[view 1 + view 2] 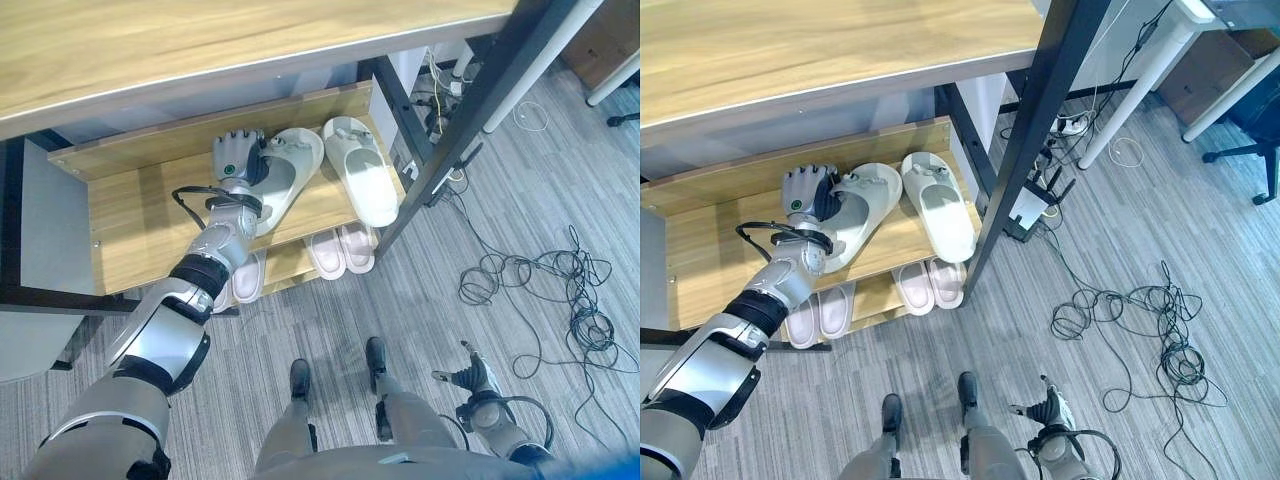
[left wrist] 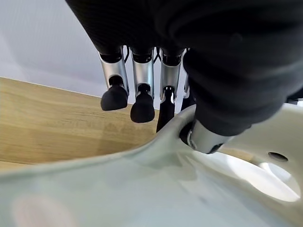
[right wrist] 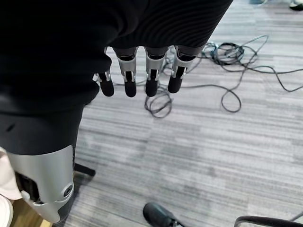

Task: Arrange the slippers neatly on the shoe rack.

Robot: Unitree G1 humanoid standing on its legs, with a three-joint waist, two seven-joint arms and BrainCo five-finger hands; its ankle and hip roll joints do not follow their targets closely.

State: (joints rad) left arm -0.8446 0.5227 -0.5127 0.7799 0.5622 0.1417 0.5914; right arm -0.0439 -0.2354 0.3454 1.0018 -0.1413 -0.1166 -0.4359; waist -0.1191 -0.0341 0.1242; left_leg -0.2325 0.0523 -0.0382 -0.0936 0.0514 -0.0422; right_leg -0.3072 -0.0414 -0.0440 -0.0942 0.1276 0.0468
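Two pale slippers lie on the shoe rack's middle wooden shelf (image 1: 130,220). The right slipper (image 1: 362,170) lies flat with its toe toward the back. The left slipper (image 1: 290,180) is angled beside it, the two toes close together. My left hand (image 1: 237,155) is on this angled slipper (image 2: 142,189): the thumb (image 2: 208,137) is tucked under its strap and the fingers (image 2: 142,90) reach over the top toward the back wall. My right hand (image 1: 470,378) hangs low by the floor, its fingers (image 3: 149,75) relaxed and holding nothing.
Two pairs of pink slippers (image 1: 342,250) (image 1: 245,278) sit on the lower shelf. A wooden top board (image 1: 200,40) overhangs the rack. A black post (image 1: 470,130) stands at the rack's right end, with tangled cables (image 1: 540,290) on the carpet beyond it.
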